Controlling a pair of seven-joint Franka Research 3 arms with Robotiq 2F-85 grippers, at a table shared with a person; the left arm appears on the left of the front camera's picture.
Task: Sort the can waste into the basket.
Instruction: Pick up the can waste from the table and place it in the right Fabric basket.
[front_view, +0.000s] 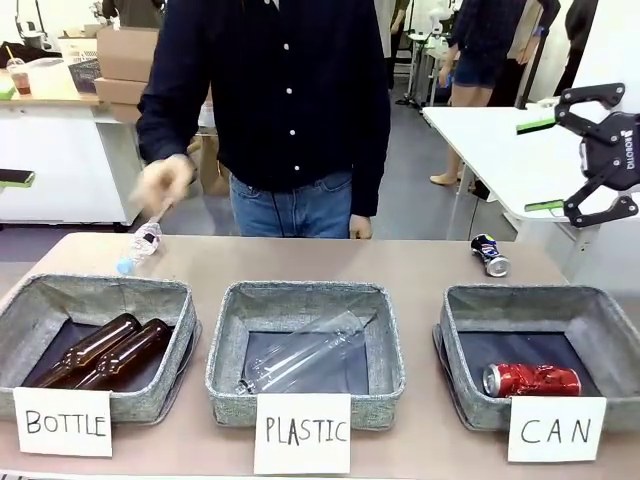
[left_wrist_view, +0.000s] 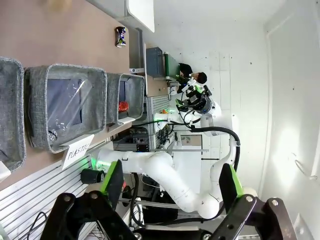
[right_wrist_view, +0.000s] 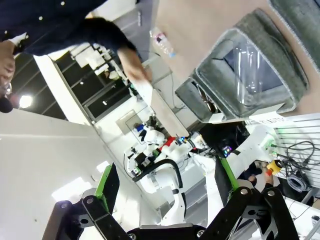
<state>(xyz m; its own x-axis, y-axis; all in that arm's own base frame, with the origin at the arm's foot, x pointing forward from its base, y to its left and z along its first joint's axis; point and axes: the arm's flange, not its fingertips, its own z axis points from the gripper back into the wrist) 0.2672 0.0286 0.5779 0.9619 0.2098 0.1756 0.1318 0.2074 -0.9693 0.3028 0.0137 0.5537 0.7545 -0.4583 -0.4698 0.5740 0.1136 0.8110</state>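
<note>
The red can (front_view: 531, 380) lies on its side on the dark floor of the basket (front_view: 455, 345) behind the "CAN" card (front_view: 556, 430), at the robot's edge of the table; alongside, a bin marked "PLASTIC" (front_view: 225, 370) holds a clear bottle and one marked "BOTTLE" (front_view: 20, 320) two brown ones. Just past the basket's far wall the dark can (front_view: 490, 255) lies on the bare tabletop, silver end toward the camera, not yet sorted. On its side it is likely to roll if a finger touches it off-centre, toward the table's far edge or against the basket wall. Farther left, the person's hand (front_view: 165, 185), blurred, is at the base of a plastic bottle (front_view: 140, 245); whether it grips it cannot be told, and a reach across the middle could meet that hand. Above the right end, the right gripper (front_view: 540, 165) hangs with jaws wide and empty; the left gripper (left_wrist_view: 171, 182) is likewise spread, holding nothing.
</note>
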